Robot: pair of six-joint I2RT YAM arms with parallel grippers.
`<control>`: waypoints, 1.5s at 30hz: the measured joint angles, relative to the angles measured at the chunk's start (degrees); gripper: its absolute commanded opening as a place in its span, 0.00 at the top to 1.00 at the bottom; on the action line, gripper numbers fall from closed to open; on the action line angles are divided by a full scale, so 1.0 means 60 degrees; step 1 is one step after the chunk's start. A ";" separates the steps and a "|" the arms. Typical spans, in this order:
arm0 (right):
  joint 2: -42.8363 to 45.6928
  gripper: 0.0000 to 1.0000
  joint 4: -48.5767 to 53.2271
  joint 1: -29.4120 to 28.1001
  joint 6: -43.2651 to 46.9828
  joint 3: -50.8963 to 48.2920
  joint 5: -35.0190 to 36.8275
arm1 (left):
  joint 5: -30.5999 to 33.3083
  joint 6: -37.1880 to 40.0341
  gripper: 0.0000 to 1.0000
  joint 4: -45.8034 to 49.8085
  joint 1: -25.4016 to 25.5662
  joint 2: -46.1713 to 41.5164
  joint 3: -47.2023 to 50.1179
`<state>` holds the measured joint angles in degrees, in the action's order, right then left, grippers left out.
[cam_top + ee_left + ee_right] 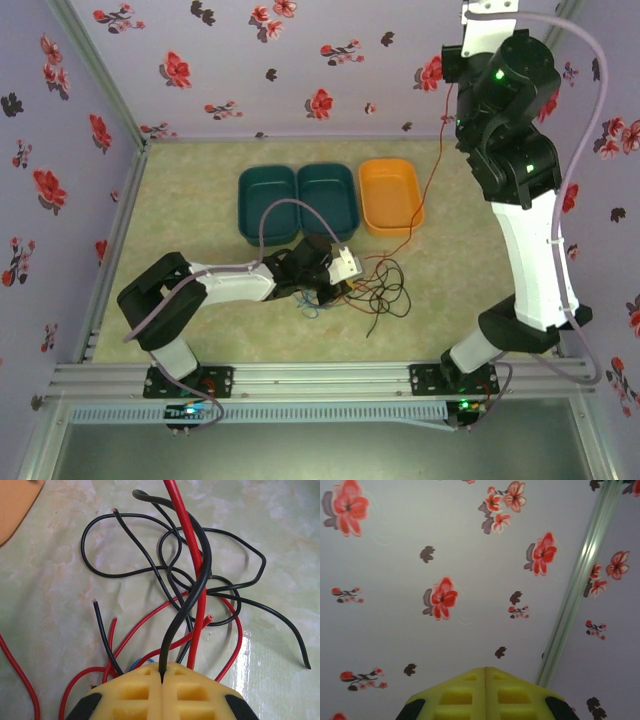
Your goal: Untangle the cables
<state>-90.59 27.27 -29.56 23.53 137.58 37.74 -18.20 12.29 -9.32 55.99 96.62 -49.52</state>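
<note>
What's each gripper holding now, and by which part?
Left gripper: black cable, pinched just short of the tangle. Right gripper: shut, a red cable between its jaws.

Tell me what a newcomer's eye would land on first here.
The tangle of red and black cables on the table, just in front of the orange tray, draws the eye first. The left arm reaches into it, jaws shut on a black cable, while the right arm towers at the right with a red cable rising toward it.
</note>
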 measured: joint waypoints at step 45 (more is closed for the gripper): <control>-0.1818 1.00 -0.1752 0.1056 -0.0426 -0.0433 -0.0608 | 0.1585 -0.1421 0.00 0.0076 0.0055 -0.3942 -0.0025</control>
<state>-101.49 16.75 -23.22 20.97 134.98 34.09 -8.69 3.77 -8.86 56.31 72.97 -49.67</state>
